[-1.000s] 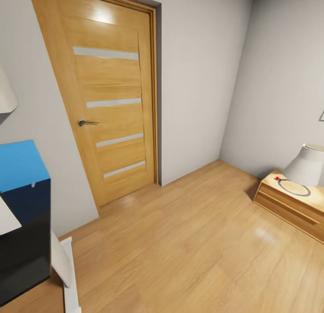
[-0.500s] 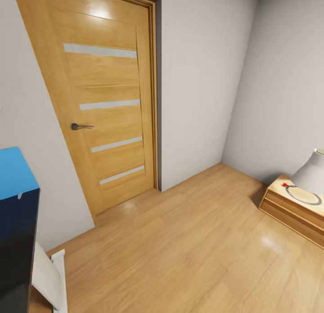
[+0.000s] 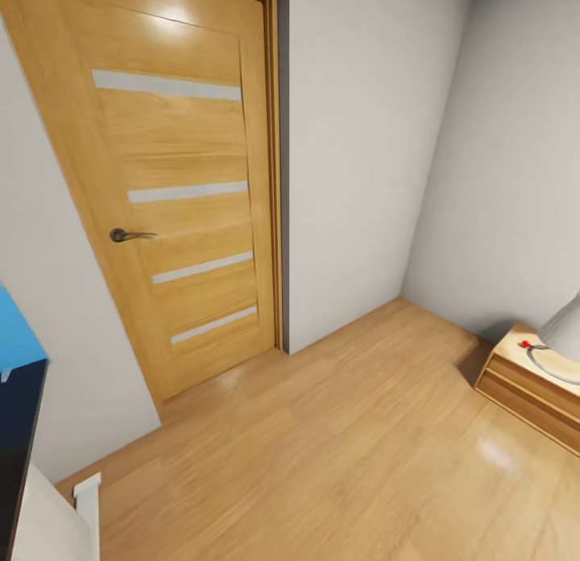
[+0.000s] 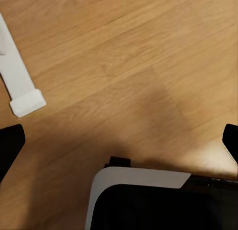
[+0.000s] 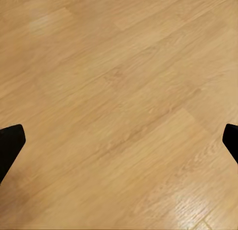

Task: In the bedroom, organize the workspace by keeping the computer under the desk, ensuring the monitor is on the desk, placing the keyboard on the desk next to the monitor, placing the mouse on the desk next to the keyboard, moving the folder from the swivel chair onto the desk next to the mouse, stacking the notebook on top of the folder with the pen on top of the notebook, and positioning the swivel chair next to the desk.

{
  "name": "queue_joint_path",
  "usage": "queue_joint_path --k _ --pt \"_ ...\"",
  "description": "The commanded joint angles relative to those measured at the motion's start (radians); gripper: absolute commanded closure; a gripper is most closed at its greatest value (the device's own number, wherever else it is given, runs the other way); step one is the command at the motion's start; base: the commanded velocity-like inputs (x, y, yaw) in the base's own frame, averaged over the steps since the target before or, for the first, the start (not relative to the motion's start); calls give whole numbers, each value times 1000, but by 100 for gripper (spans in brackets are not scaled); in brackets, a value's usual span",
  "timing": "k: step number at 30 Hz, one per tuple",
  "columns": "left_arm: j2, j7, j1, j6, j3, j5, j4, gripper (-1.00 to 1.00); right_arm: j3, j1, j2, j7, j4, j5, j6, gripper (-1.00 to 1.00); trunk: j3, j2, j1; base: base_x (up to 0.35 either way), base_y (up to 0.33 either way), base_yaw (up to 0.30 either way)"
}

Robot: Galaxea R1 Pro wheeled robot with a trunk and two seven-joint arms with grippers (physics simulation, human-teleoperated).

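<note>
Both grippers were spread wide with nothing between their fingers: in the left wrist view the left gripper (image 4: 119, 141) showed only as two black fingertips (image 4: 10, 145) at opposite edges of the picture, and in the right wrist view the right gripper (image 5: 119, 141) showed the same way, its black fingertips (image 5: 10, 143) far apart. Beyond the right gripper lay only the light wooden plank floor (image 5: 119, 101), bare boards running slantwise past both fingers. Beyond the left gripper lay the same floor, with a white flat bar with a squared end (image 4: 20, 86) resting on it near one fingertip, and close under the gripper a black rounded body with a white rim (image 4: 148, 200), apparently part of the robot itself. The head view looked into a corner of the grey-walled bedroom (image 3: 362, 142), where a tall wooden door with four pale horizontal strips and a dark lever handle (image 3: 177, 190) stood shut. Well away from the door, against the far wall, sat a low light wooden chest (image 3: 528, 384) carrying a white lampshade (image 3: 564, 331) and a thin grey ring with a small red dot (image 3: 548, 359). At the opposite edge of the picture a bright blue panel (image 3: 14, 335) sat above a black surface (image 3: 16, 432), cut off too much to identify.
</note>
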Motion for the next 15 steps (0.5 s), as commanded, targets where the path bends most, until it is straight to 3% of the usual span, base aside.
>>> queue_joint_path --k 1,15 --pt "0 1 0 -3 0 2 1 -100 0 -1 0 -2 0 0 -3 -100 -1 -1 1 321 0 0" --pt "0 1 -1 3 0 2 1 -100 0 -1 0 -3 0 0 -3 -100 -1 -1 1 321 0 13"
